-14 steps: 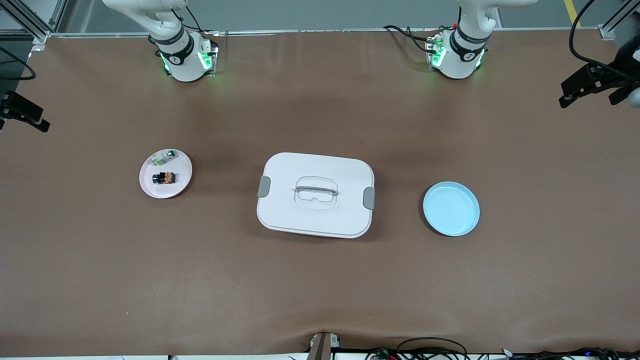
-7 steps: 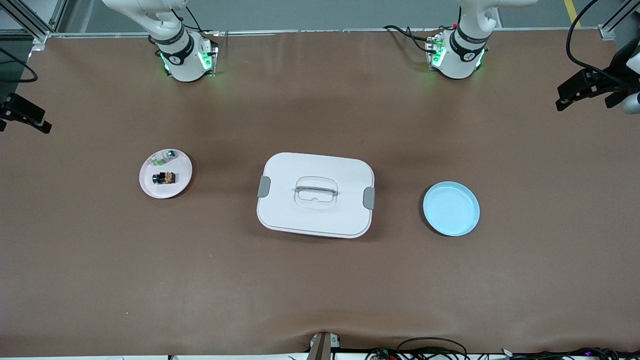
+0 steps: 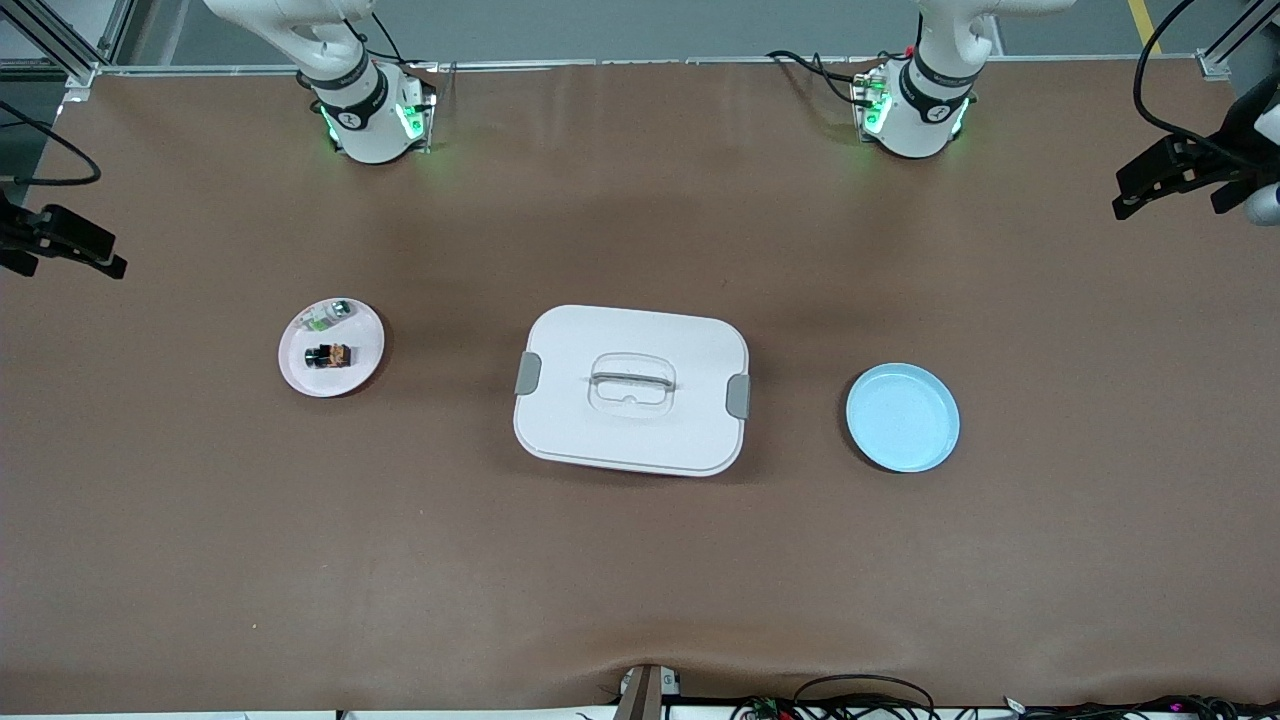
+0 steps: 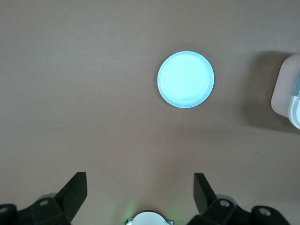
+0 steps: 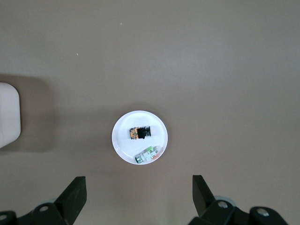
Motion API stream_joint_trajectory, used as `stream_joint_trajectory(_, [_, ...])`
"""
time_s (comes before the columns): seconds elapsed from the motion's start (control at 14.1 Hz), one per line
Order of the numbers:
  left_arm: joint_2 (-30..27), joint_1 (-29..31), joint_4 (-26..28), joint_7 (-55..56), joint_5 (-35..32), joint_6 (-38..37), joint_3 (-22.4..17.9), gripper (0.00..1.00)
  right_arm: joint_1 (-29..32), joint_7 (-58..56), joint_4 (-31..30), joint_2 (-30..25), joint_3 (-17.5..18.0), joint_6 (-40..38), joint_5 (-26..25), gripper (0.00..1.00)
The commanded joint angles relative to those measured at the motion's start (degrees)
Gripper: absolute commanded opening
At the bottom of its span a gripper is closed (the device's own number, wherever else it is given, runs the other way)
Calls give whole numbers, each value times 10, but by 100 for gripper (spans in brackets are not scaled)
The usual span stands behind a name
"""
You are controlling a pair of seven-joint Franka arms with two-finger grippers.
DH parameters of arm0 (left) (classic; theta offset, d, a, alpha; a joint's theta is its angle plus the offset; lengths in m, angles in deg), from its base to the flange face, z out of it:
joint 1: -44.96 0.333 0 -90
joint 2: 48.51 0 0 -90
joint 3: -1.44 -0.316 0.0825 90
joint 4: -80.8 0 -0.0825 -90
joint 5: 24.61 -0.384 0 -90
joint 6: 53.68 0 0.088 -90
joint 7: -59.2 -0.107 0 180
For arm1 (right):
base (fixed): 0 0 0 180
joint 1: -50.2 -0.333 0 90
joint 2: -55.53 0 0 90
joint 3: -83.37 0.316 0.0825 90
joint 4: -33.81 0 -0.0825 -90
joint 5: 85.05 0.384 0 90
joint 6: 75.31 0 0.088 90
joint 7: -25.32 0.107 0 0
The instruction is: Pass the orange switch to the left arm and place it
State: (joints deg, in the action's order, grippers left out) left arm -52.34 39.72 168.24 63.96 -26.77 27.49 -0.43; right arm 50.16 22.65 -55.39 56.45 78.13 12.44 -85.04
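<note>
Orange switch [image 3: 329, 355] lies on the white plate [image 3: 300, 376], toward the right arm's end of the desk [image 3: 640, 560], w/ a clear-and-green component [image 3: 329, 315] on the same plate, at 12 o'clock of the switch, close but apart. The box [image 3: 630, 388] sits mid-desk between that plate and the blue plate [image 3: 902, 417], which is bare and prob. the drop spot. So the box blocks a straight carry, which likely explains the two-arm job: a handover up over or around the lid.

Right gripper [image 5: 139, 199] hangs high over the white plate, fingers [image 5: 75, 193] spread wide, nothing held. Its view looks straight down on the switch, a good setup for a descent. Left gripper [image 4: 139, 197] hangs high over bare desk near the blue plate, fingers [image 4: 75, 191] spread too, empty; it seems to wait.

Desk is plain brown matte covering, slightly rippled at the 6 o'clock edge. Metal framing shows at the corners near the arm bases; cables lie along the 6 o'clock edge.
</note>
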Motion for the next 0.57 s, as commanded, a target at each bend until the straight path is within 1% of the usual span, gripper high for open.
stream_joint_trajectory(0.0, [0,3,-5,-13,-10,-7,1,100,-6,6,-5,32,-1,-8,-4,100])
stream_joint_trajectory(0.21, [7,3,-5,-13,-10,-1,0,100,-9,8,-71,33,-1,29,-4,100])
stream_joint_trajectory(0.49, [20,1,-5,-13,-10,15,1,100,-12,7,-176,30,-1,145,-4,100])
